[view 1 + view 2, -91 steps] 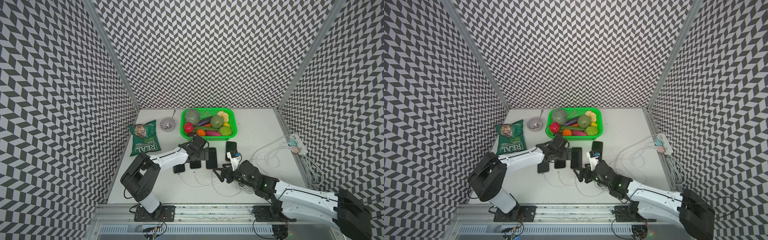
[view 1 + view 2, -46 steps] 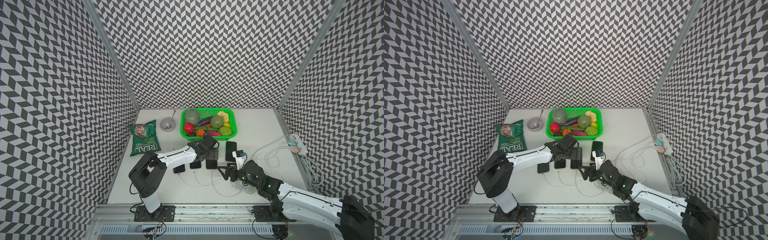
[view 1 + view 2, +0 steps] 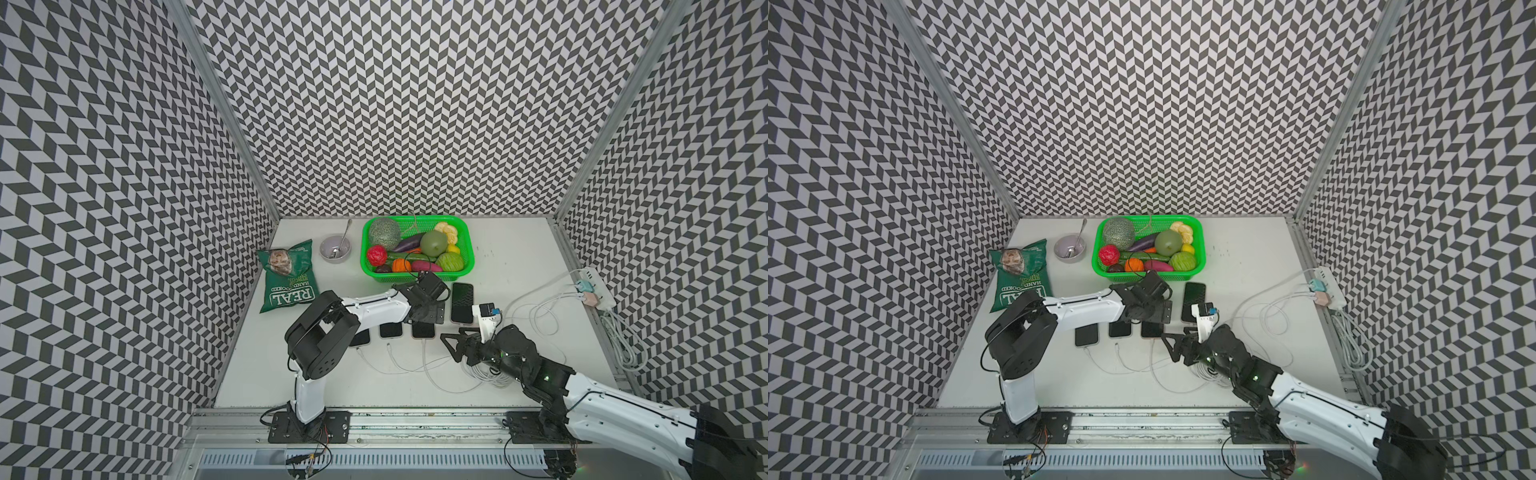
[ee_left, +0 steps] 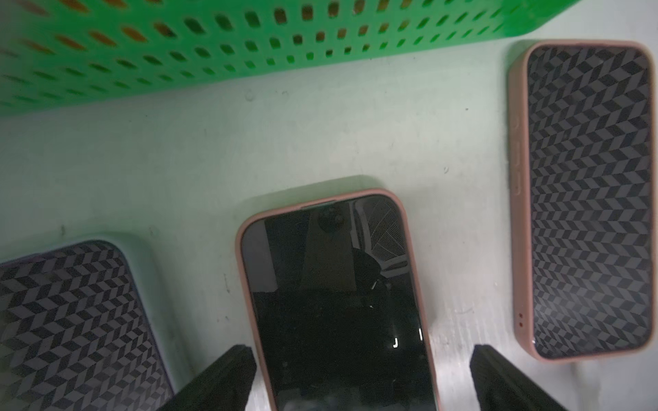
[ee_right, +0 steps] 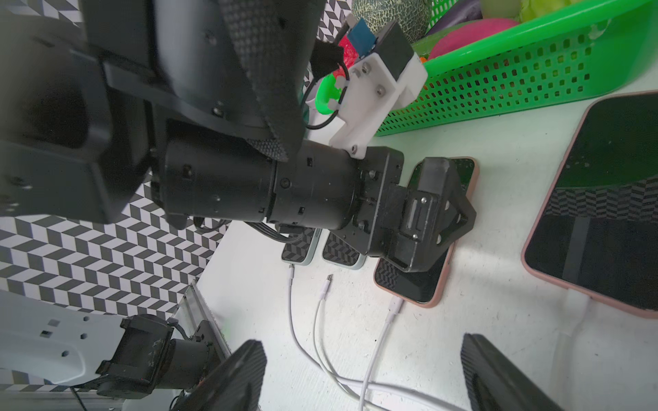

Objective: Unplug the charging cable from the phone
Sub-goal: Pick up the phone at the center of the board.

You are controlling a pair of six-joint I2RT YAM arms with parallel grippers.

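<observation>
Fingers (image 4: pixel 228 377) of my left gripper (image 4: pixel 359 356) stand apart at the frame's lower edge, straddling the pink-cased phone (image 4: pixel 331 284), whose long axis runs up between them. My right gripper (image 5: pixel 363 343), also spread and empty, faces the charging cable (image 5: pixel 396 304) plugged into that phone's near end, so I judge it nearer the plug. Beyond, the green basket (image 4: pixel 320 46) holds toy vegetables (image 3: pixel 434 243).

A green perforated plastic basket (image 4: pixel 320 53) is walling off the far side of the pink-cased smartphone (image 4: pixel 338 302); loose white charging cables (image 5: pixel 394 306) are crossing the flat white tabletop (image 3: pixel 519 257) in front.
</observation>
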